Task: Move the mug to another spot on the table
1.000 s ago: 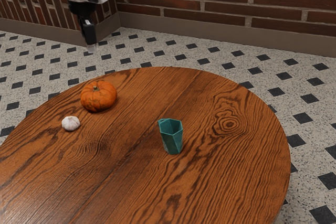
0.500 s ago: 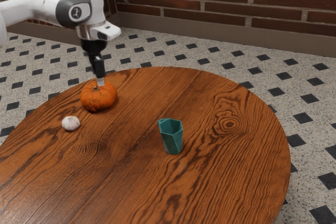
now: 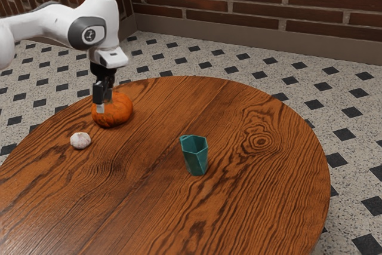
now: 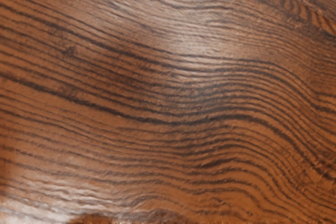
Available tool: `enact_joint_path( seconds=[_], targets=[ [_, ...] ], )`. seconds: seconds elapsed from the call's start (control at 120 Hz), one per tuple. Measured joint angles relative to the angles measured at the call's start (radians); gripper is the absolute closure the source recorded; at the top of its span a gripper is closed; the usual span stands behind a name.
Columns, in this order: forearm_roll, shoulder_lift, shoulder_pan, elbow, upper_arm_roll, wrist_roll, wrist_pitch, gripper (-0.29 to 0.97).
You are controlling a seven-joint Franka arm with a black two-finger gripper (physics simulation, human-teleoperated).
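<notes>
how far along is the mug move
Nothing looks done: the teal mug stands upright near the middle of the table, untouched. In hand: the gripper hangs low by the pumpkin, far from the teal mug. Left: reach it, grasp it, lift it, set it down elsewhere.

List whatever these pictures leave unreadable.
- Exterior view: the gripper covers part of the pumpkin; contact between them unclear.
- Exterior view: the mug shows no handle; its far side faces away.
- Exterior view: the table is cut off by the lower and left edges.
- Wrist view: a dark blurred patch on the wood, unidentifiable.
</notes>
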Motion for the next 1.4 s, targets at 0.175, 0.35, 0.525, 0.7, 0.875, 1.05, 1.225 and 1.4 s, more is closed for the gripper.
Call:
enact_joint_path(
  seconds=[0.175,0.35,0.525,0.7,0.875,1.05,1.225,1.4],
  targets=[
    [0.035,0.034,-0.023,0.014,0.004,0.139,0.093,0.00],
    [0.031,0.072,-0.076,0.028,0.004,0.241,0.162,0.00],
    [0.012,0.102,-0.097,0.022,0.003,0.316,0.201,0.00],
    [-0.014,0.129,-0.122,0.016,0.001,0.373,0.216,0.00],
    [-0.026,0.163,-0.156,0.020,-0.001,0.416,0.222,0.00],
    [-0.027,0.201,-0.189,0.029,-0.001,0.451,0.232,0.00],
    [-0.027,0.239,-0.208,0.036,-0.001,0.477,0.241,0.00],
    [-0.023,0.270,-0.230,0.051,-0.001,0.500,0.252,0.00]
  ],
)
